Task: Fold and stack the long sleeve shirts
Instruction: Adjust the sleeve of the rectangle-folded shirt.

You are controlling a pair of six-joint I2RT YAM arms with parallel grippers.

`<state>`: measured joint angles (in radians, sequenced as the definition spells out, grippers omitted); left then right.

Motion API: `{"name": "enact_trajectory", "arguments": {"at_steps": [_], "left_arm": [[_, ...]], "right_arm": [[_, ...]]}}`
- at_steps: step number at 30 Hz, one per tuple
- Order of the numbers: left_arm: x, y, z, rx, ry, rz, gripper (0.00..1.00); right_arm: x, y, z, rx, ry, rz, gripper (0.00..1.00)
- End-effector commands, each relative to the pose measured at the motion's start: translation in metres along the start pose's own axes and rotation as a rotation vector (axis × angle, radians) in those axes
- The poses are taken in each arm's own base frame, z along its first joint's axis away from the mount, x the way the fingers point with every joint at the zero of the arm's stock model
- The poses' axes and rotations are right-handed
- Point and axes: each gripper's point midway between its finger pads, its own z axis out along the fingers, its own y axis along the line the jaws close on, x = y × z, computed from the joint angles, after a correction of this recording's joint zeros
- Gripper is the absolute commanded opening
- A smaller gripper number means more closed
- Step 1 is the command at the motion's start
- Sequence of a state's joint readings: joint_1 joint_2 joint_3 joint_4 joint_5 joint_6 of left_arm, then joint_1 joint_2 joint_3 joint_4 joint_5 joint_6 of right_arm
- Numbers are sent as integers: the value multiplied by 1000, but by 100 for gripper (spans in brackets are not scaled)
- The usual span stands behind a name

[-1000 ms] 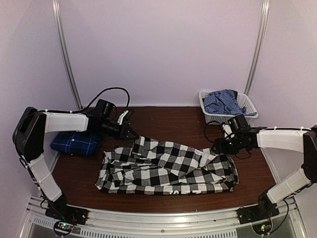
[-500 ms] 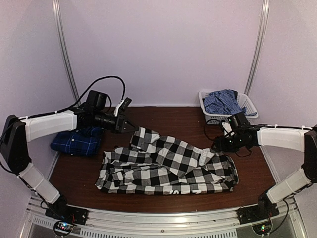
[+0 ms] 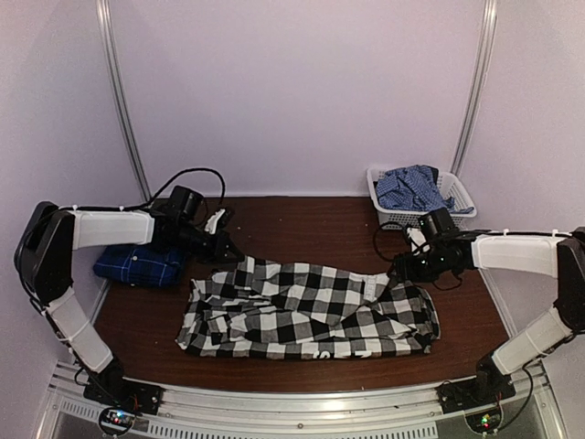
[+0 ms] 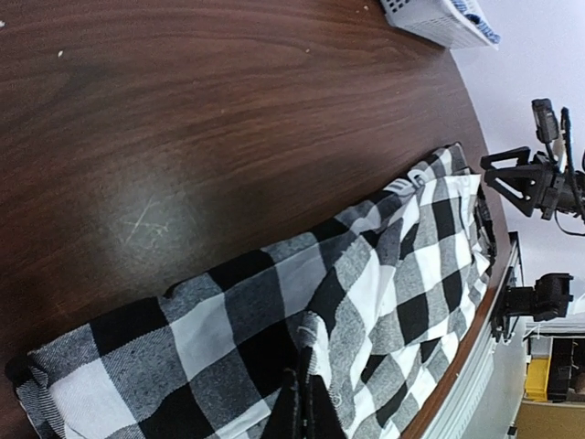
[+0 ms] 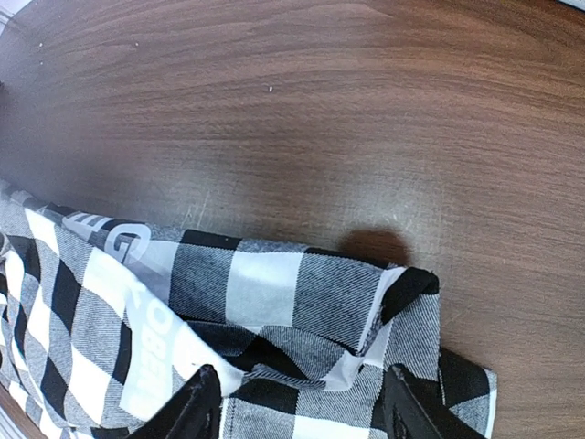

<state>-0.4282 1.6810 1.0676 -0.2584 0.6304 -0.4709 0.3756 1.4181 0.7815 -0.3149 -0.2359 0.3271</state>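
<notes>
Left gripper (image 3: 232,251), clenched on the far-left edge of the black-and-white checked shirt (image 3: 311,311) spread mid-worktop (image 3: 302,215), would do best to lay the fold evenly toward the near edge. Right gripper (image 3: 402,271) stands parted astride the shirt's right edge, gripping nothing.

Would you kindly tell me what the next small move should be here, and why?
Probably close the right gripper on the checked shirt cloth lying between its open fingers. The left gripper is shut on the shirt's far edge, so a second grip near this corner would let both arms fold together.
</notes>
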Motion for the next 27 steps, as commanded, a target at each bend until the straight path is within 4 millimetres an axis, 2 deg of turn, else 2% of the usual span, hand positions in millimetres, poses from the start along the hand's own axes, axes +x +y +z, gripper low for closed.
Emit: {"name": "enact_trajectory", "arguments": {"at_steps": [1,4,9,13,18,22,27], "left_arm": [[12,31,11,-76,26,-19,0],[14,45,21,-91,41,-29,0],[6,51,36,-72,50,-17,0],[5,62,41,-117,58,-13,8],[-4,80,35,-241,23,8,16],[-16,70,22,-245,-38,51,22],[-15,27,11,-90,-127,116,27]], "right_arm": [[2,6,11,-28,9,-3,62],[11,4,20,-32,31,6,62],[20,0,27,-22,50,19,61],[16,0,20,-8,31,19,61],[7,2,7,1,-2,11,61],[0,14,-2,-19,-27,-4,61],[-6,41,-4,-85,-57,-23,61]]}}
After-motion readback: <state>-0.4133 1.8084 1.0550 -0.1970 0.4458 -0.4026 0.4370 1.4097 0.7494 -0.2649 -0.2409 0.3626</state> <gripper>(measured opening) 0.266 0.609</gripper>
